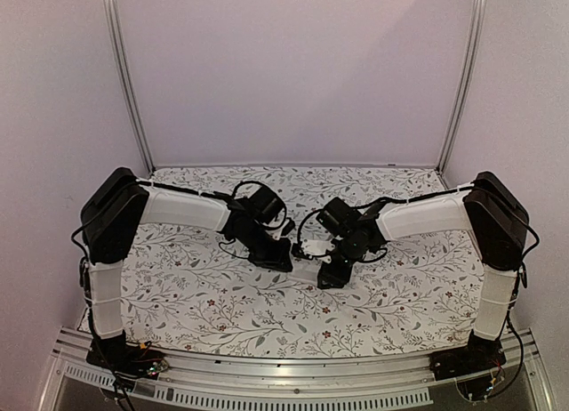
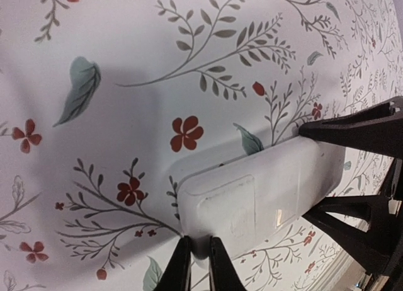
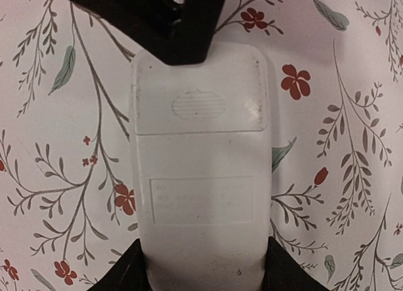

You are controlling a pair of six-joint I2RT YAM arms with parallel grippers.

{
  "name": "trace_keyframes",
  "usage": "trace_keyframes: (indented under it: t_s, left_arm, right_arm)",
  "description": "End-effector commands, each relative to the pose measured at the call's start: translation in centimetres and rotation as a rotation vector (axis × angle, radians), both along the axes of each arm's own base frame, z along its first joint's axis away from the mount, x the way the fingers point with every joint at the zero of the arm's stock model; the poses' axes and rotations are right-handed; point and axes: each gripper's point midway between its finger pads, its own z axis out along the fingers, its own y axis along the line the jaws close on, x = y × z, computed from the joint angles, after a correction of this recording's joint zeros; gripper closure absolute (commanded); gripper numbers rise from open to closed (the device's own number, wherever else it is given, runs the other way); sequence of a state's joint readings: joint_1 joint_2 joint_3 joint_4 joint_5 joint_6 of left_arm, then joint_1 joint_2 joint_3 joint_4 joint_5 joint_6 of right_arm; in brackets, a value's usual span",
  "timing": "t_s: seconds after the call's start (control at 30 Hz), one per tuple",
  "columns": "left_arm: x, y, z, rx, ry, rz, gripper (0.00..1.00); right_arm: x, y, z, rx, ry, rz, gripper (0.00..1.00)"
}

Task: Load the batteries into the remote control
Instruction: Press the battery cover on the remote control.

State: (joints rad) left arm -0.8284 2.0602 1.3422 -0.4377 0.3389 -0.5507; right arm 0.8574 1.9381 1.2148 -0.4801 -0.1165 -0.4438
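The remote control [image 3: 198, 171] lies on the flowered cloth with its white back up and its battery cover [image 3: 198, 105] closed. My right gripper [image 3: 201, 266] is shut on it, one finger against each long side at one end. At the opposite, cover end my left gripper [image 2: 200, 244] is shut, its two tips pressed together against the remote control's [image 2: 264, 190] rounded end edge. In the top view the two grippers meet at mid-table, left gripper [image 1: 283, 261] and right gripper [image 1: 331, 273], with the remote control [image 1: 308, 270] between them. The batteries are out of view.
A flowered cloth [image 1: 204, 286] covers the whole table. Pale walls and two metal posts [image 1: 127, 82] close in the back and sides. A metal rail [image 1: 293, 371] runs along the near edge between the arm bases.
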Motion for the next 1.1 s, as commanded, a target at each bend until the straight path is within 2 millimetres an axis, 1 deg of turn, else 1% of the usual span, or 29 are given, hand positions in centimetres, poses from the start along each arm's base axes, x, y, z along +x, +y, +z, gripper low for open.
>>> trace_keyframes:
  t_s: [0.0, 0.17, 0.3, 0.37, 0.47, 0.6, 0.67, 0.8, 0.83, 0.87, 0.9, 1.0, 1.07]
  left_arm:
    - [-9.2, 2.3, -8.0, 0.195, 0.255, -0.127, 0.92]
    - [-10.8, 0.3, -7.8, 0.085, 0.322, -0.150, 0.92]
    - [-11.3, -0.7, -7.2, 0.032, 0.336, -0.166, 0.90]
    - [-11.1, -0.5, -6.8, 0.022, 0.324, -0.157, 0.88]
    - [-9.6, 1.0, -6.2, 0.017, 0.303, -0.106, 0.86]
    - [-7.3, 3.0, -5.0, 0.013, 0.252, -0.037, 0.81]
    - [-6.6, 3.5, -4.4, 0.005, 0.237, -0.021, 0.78]
    - [-5.6, 4.0, -3.7, 0.000, 0.213, 0.000, 0.69]
    - [-5.5, 4.1, -3.6, -0.003, 0.210, 0.004, 0.65]
    - [-5.2, 4.1, -3.3, -0.012, 0.202, 0.009, 0.62]
    - [-4.9, 4.2, -2.9, -0.025, 0.194, 0.020, 0.60]
    - [-4.0, 4.4, -1.8, -0.055, 0.162, 0.041, 0.51]
    - [-3.0, 4.9, -0.7, -0.072, 0.108, 0.057, 0.44]
  right_arm:
    - [0.3, 0.5, -1.8, 0.000, -0.014, -0.016, 0.89]
    - [0.4, 0.8, -1.7, 0.021, -0.014, -0.014, 0.89]
    - [0.4, 0.8, -1.9, 0.017, -0.016, -0.011, 0.89]
    - [0.5, 0.6, -2.1, 0.007, -0.023, -0.010, 0.86]
    - [0.8, -0.1, -2.6, -0.013, -0.020, -0.023, 0.78]
    - [1.2, -0.9, -2.4, -0.017, -0.028, -0.046, 0.66]
    - [1.3, -1.0, -2.1, -0.019, -0.041, -0.047, 0.57]
    - [1.6, -1.3, -1.7, -0.010, -0.056, -0.054, 0.37]
    - [1.6, -1.3, -1.5, -0.007, -0.057, -0.057, 0.30]
    - [1.6, -1.4, -1.5, -0.006, -0.058, -0.059, 0.10]
    - [1.7, -1.4, -1.2, -0.001, -0.064, -0.063, 0.02]
    - [2.1, -1.5, -0.2, 0.012, -0.088, -0.074, 0.01]
    - [2.4, -1.6, 0.6, 0.025, -0.105, -0.084, 0.01]
